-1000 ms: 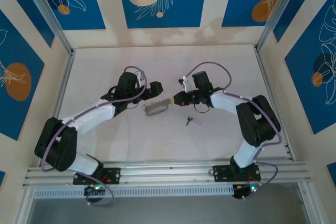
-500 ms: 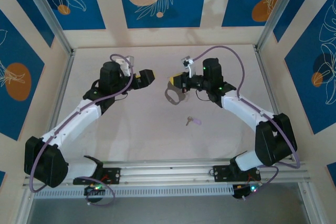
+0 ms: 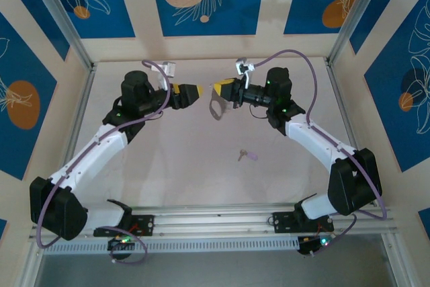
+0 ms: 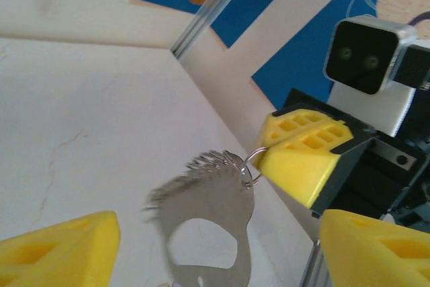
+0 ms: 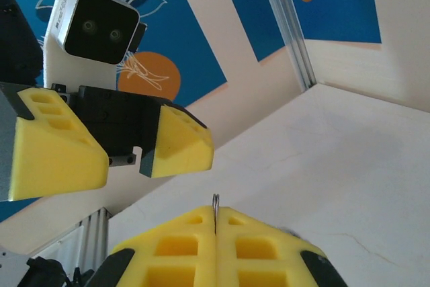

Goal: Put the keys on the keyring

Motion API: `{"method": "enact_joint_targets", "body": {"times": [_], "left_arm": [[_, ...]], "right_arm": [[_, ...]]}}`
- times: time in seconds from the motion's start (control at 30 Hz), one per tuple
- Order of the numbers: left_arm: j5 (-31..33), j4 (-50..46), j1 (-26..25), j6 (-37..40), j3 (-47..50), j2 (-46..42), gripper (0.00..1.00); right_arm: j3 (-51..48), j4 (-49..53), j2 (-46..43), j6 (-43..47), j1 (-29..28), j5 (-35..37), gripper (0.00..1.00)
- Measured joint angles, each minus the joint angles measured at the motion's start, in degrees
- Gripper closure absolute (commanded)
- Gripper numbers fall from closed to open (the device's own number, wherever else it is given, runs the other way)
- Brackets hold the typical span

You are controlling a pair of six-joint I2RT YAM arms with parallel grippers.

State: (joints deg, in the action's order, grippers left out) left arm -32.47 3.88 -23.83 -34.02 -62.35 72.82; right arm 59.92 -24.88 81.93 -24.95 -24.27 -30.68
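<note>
Aloft, the right gripper (image 3: 224, 90) pinches the pale silvery oval metal keyring (image 4: 209, 193), facing the spread-jawed left gripper (image 3: 192, 92).

Arms stretched forward, tips facing. Left gripper (image 3: 192, 92) fingers apart; right gripper (image 3: 221, 90) fingers pressed together.
</note>
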Motion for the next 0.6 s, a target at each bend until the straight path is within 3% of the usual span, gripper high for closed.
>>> {"method": "enact_joint_targets", "body": {"times": [0.13, 0.3, 0.6], "left_arm": [[-2.1, 2.1, 0.1, -0.1, -0.3, 0.0, 0.36], [-5.1, 5.5, 0.1, -1.0, -0.3, 0.0, 0.57], [-10.3, 13.4, 0.1, -5.1, -0.3, 3.4, 0.58]], "right_arm": [[0.0, -2.3, 0.0, -2.1, 0.0, -1.7, 1.0], [0.0, -3.1, 0.0, -3.6, 0.1, -3.5, 1.0], [0.0, -4.8, -0.9, -5.6, 0.1, -5.5, 1.0]]}}
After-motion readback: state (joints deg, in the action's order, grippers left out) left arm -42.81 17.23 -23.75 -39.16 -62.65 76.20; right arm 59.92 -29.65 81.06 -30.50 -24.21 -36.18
